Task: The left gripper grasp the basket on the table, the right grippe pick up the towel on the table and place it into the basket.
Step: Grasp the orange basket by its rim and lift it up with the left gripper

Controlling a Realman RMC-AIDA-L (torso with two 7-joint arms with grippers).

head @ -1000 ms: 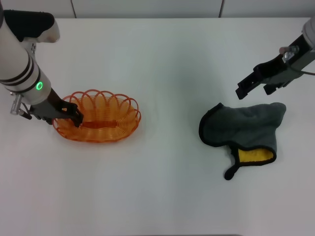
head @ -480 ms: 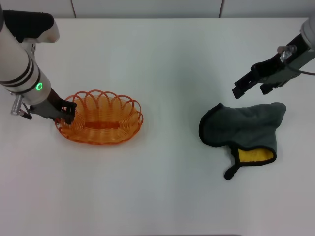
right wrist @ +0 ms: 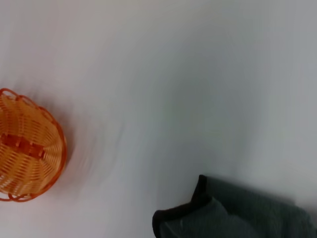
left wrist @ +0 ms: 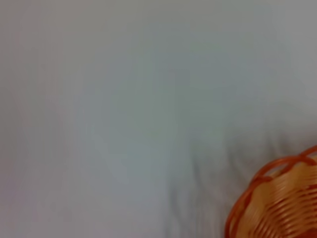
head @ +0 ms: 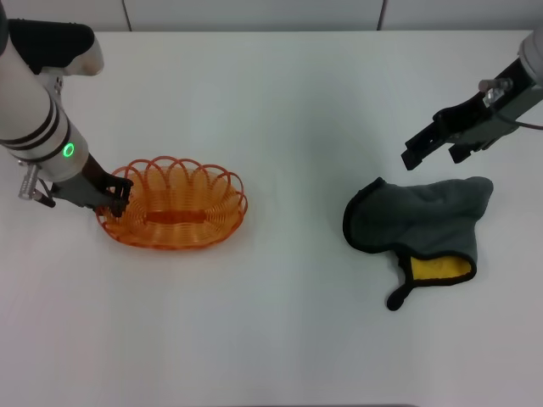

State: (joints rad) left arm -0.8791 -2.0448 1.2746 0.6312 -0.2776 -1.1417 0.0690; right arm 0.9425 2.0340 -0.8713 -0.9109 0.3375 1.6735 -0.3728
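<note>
The orange wire basket (head: 174, 212) stands on the white table (head: 271, 102) at the left; its rim also shows in the left wrist view (left wrist: 280, 201) and part of the basket in the right wrist view (right wrist: 27, 148). My left gripper (head: 116, 196) is at the basket's left end, its black fingers closed over the rim. The dark grey towel (head: 420, 219) lies crumpled at the right, yellow patch (head: 439, 269) and black loop toward the front; a corner of the towel (right wrist: 233, 218) shows in the right wrist view. My right gripper (head: 434, 155) hovers open just behind the towel, apart from it.
The tabletop stretches bare between basket and towel. A wall or panel edge (head: 254, 17) runs along the table's far side. Nothing else stands near either arm.
The basket has shifted slightly to the right and the left gripper's fingers now sit at its left rim rather than inside it. The right gripper edged a little left.
</note>
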